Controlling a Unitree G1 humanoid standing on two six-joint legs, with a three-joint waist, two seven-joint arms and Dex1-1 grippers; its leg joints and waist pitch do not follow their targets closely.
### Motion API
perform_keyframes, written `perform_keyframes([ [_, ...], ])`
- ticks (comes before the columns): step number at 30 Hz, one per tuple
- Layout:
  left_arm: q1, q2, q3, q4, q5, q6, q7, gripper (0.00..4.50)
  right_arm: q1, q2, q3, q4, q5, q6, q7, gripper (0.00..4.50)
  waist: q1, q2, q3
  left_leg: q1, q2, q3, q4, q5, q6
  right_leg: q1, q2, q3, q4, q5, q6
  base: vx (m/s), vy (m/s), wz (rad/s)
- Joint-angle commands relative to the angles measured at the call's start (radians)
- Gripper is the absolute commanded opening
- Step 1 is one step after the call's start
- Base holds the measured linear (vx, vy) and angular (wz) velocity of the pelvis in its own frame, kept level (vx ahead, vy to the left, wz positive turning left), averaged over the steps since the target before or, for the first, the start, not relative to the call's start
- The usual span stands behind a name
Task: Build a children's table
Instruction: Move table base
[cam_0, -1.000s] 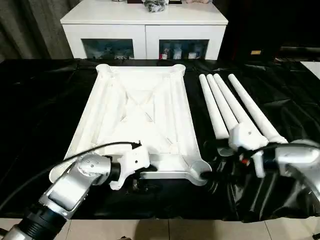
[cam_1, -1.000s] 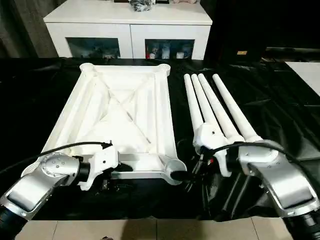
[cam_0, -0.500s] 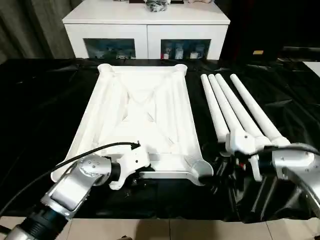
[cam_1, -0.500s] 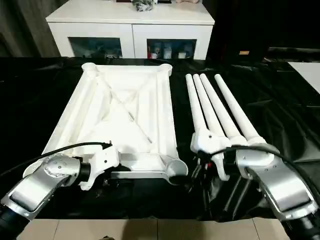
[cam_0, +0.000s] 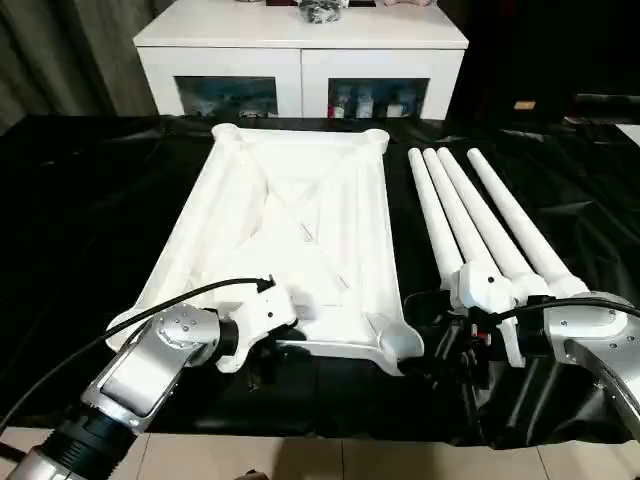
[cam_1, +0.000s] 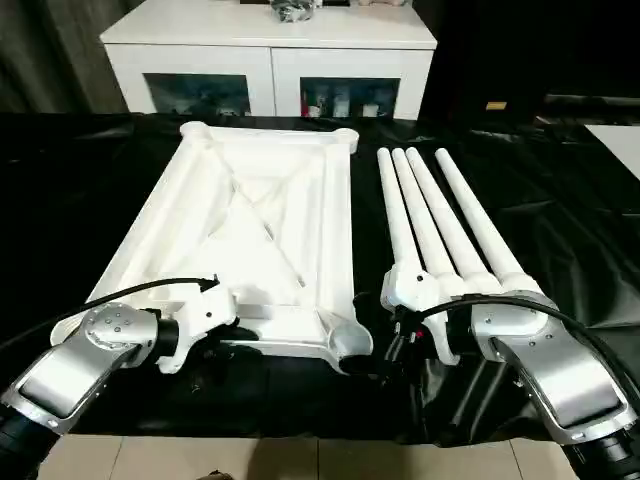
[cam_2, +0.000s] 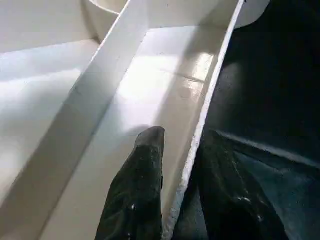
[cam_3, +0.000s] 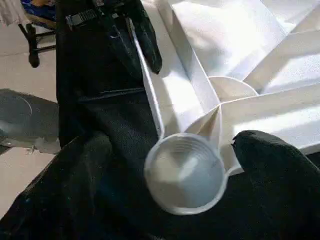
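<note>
- The tabletop (cam_0: 290, 240) lies underside up on the black sheet (cam_0: 80, 220), ribs and corner sockets showing.
- Four legs (cam_0: 478, 225) lie side by side on the sheet just to the right of the tabletop, none fitted; all sockets in sight stand empty.
- The left gripper (cam_2: 180, 200) straddles the near rim of the tabletop: one finger (cam_2: 142, 190) inside the rim channel, the other outside over the sheet. The fingers stand close to the thin wall, but whether they pinch it cannot be told.
- The right gripper (cam_3: 165, 170) is spread wide around the near right socket (cam_3: 185, 172), one finger to each side, neither touching it.
- Judgement: assembly has not begun. The step in hand looks like taking hold of the near edge to steady or shift the tabletop.
- Left to do: all four legs into the four sockets, then the table turned upright.
- A white cabinet (cam_0: 300, 60) stands behind the work area and plays no part.
</note>
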Motion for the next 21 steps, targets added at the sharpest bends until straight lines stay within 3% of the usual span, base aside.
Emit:
perform_keyframes([
  [1, 0.01, 0.008, 0.029, 0.02, 0.01, 0.034, 0.047, 0.8, -0.001, -0.002, -0.015, -0.004, -0.003, -0.007, -0.006, 4.5, -0.002, -0.007, -0.042, 0.007, 0.075, -0.03, -0.103, -0.19, 0.03, 0.029, -0.09, 0.054, -0.089, -0.113, -0.252, 0.0, 0.0, 0.0],
  [2, 0.017, 0.013, 0.032, 0.016, 0.013, 0.042, 0.05, 0.8, -0.002, -0.003, -0.015, -0.003, -0.004, -0.008, -0.007, 4.5, -0.004, -0.012, -0.041, 0.006, 0.074, -0.03, -0.103, -0.189, 0.033, 0.031, -0.09, 0.053, -0.09, -0.122, -0.25, 0.0, 0.0, 0.0],
  [8, 0.057, 0.035, 0.055, -0.007, 0.043, 0.09, 0.088, 0.77, -0.01, 0.003, -0.009, 0.014, -0.018, -0.022, -0.019, 4.5, -0.017, -0.013, -0.041, 0.002, 0.074, -0.03, -0.103, -0.158, 0.055, 0.031, -0.091, 0.052, -0.093, -0.142, -0.245, 0.0, 0.0, 0.0],
  [11, 0.071, 0.047, 0.058, -0.015, 0.063, 0.143, 0.13, 0.77, -0.036, 0.023, -0.001, 0.056, -0.056, -0.047, -0.063, 4.5, -0.023, -0.02, -0.041, -0.003, 0.072, -0.03, -0.104, -0.135, 0.06, 0.033, -0.09, 0.048, -0.092, -0.133, -0.249, 0.0, 0.0, 0.0],
  [13, 0.074, 0.05, 0.057, -0.018, 0.065, 0.147, 0.132, 0.77, -0.039, 0.026, -0.001, 0.061, -0.059, -0.049, -0.067, 4.5, -0.023, -0.017, -0.041, 0.0, 0.072, -0.029, -0.103, -0.137, 0.061, 0.032, -0.09, 0.049, -0.093, -0.143, -0.247, 0.0, 0.0, 0.0],
  [15, 0.098, 0.06, 0.07, -0.047, 0.074, 0.203, 0.156, 0.76, -0.041, 0.029, 0.003, 0.063, -0.062, -0.054, -0.069, 4.5, -0.025, -0.017, -0.043, 0.001, 0.072, -0.029, -0.102, -0.122, 0.068, 0.034, -0.09, 0.05, -0.092, -0.119, -0.251, 0.0, 0.0, 0.0],
  [21, 0.14, 0.046, 0.109, -0.1, 0.077, 0.246, 0.209, 0.73, -0.054, 0.032, 0.001, 0.078, -0.066, -0.063, -0.07, 4.5, -0.035, -0.019, -0.045, -0.001, 0.07, -0.028, -0.098, -0.082, 0.102, 0.037, -0.088, 0.045, -0.088, -0.049, -0.272, 0.0, 0.0, 0.0],
])
